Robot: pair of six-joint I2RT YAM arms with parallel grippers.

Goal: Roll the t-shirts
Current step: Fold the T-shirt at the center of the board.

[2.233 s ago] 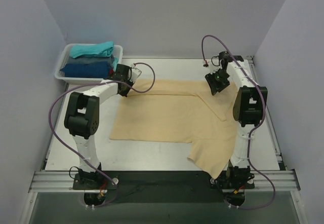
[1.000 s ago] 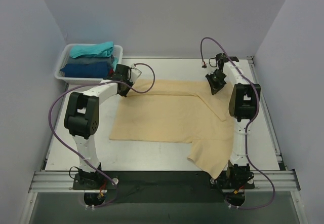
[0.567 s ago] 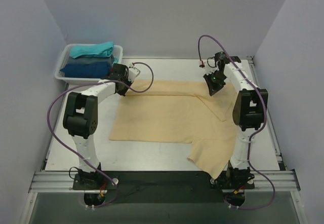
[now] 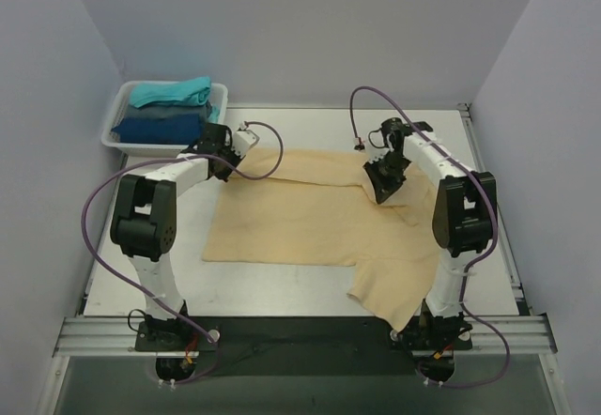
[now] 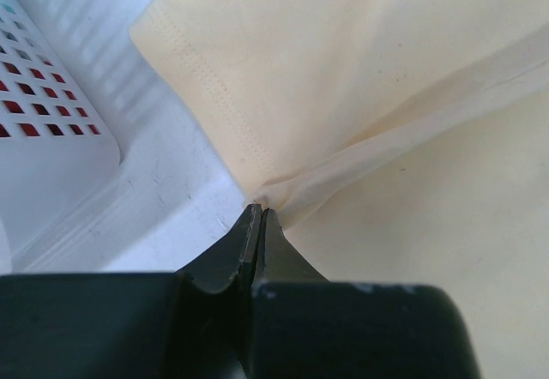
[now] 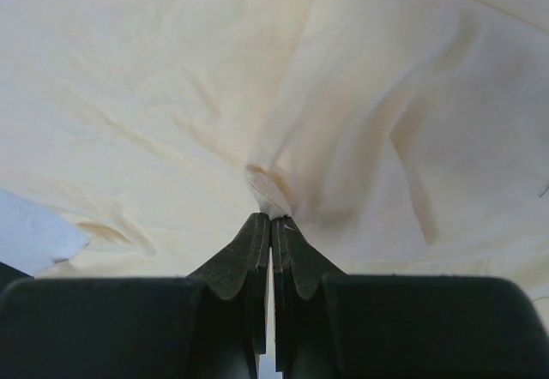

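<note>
l gripper [image 5: 260, 215]: jaws closed, pinching tan t-shirt [image 4: 300, 222] at far-left hem corner. r gripper [image 6: 271, 219]: jaws closed on bunched fold, same shirt.

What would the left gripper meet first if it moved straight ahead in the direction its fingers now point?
The large light tan cloth t-shirt: the left gripper is shut on its fold, and more cloth lies directly ahead. The white plastic mesh basket seems off to one side.

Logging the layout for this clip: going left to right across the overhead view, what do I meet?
Basket → left tool → right tool. The tan shirt, pinched by both tools, stretches past them both, so it has no single place.
</note>
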